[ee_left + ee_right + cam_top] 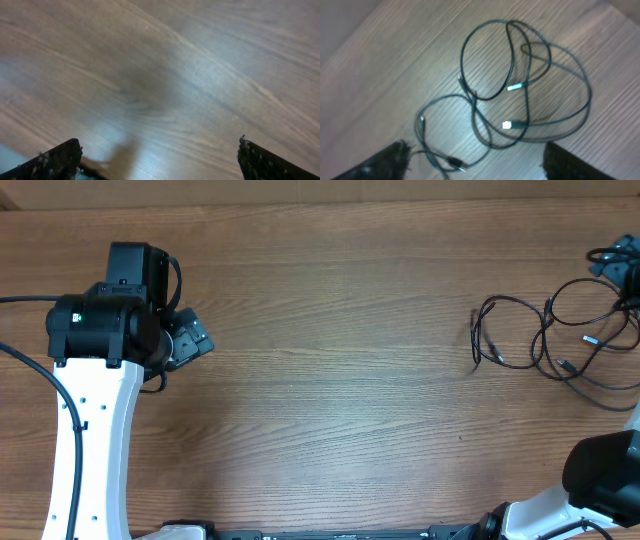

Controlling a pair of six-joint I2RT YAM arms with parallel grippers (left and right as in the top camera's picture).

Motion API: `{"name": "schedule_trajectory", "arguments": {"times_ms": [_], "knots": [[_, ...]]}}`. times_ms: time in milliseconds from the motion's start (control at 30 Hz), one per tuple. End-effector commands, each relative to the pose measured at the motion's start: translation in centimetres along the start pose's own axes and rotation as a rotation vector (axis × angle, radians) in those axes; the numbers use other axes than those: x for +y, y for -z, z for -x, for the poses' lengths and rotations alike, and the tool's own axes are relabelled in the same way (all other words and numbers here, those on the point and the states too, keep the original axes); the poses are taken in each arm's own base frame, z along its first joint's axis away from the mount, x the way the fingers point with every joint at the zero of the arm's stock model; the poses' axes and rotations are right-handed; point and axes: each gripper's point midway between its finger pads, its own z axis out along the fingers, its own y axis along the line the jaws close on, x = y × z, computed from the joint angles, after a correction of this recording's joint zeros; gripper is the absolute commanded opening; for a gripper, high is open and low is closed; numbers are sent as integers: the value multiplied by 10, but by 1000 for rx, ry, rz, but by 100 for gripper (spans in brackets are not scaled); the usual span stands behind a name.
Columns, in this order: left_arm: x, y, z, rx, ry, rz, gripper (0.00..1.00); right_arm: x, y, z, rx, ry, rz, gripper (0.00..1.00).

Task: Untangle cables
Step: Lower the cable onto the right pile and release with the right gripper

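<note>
Left fingers (pixel 55 160): spread wide, one tip at 7 o'clock and the other at 5 o'clock of the left wrist view. Nothing between them, only bare wood grain, somewhat blurred. The left gripper (pixel 159 142) hangs over the table (pixel 330 380) and holds nothing.

Right fingers (pixel 575 162): also wide apart, tips at 7 and 5 o'clock of the right wrist view. The right gripper (pixel 476 147) grips nothing. It hangs over the cables (pixel 475 96), with the lowest loops lying between the two tips in the picture. Neither tip touches a cord.

Overhead: left gripper (pixel 185 340) sits at 9 o'clock of the table and the cables (pixel 545 330) at 3 o'clock, near the edge, so the two are well apart. A dark part at 2 o'clock, cut by the frame, is probably the right gripper.

Cables: thin black cords in loose, overlapping loops flat on the wood, crossing each other at several spots. Loose ends seen from the right wrist:
- silver plug (pixel 515 86) near the middle of the heap
- white plug (pixel 506 125) just below it
- black plug (pixel 455 162) at 6 o'clock
</note>
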Motion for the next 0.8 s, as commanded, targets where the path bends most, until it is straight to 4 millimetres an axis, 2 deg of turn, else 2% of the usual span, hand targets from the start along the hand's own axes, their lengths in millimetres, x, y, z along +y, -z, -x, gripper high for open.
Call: {"name": "schedule_trajectory", "arguments": {"times_ms": [0,167,233,333,433,600,667,767], "knots": [[-7,-1,5,-22,-33,-28,99,21,7,-13,58,73,123,98],[-38,3,17,-64,-119,-175,100,83,28,-58,183,392,462,100],[-46,5,18,-68,-130,-213,100,95,34,-73,212,462,499,100],[-47,5,19,-71,-130,-221,100,104,30,-91,242,523,454,100],[-46,5,18,-65,-131,-217,100,111,17,-112,269,592,395,100],[-44,4,15,-53,-137,-208,100,115,-19,-150,319,673,305,99],[-44,4,14,-50,-138,-206,100,115,-33,-166,344,695,299,96],[-43,4,14,-49,-141,-206,100,115,-54,-187,366,712,298,81]]}}
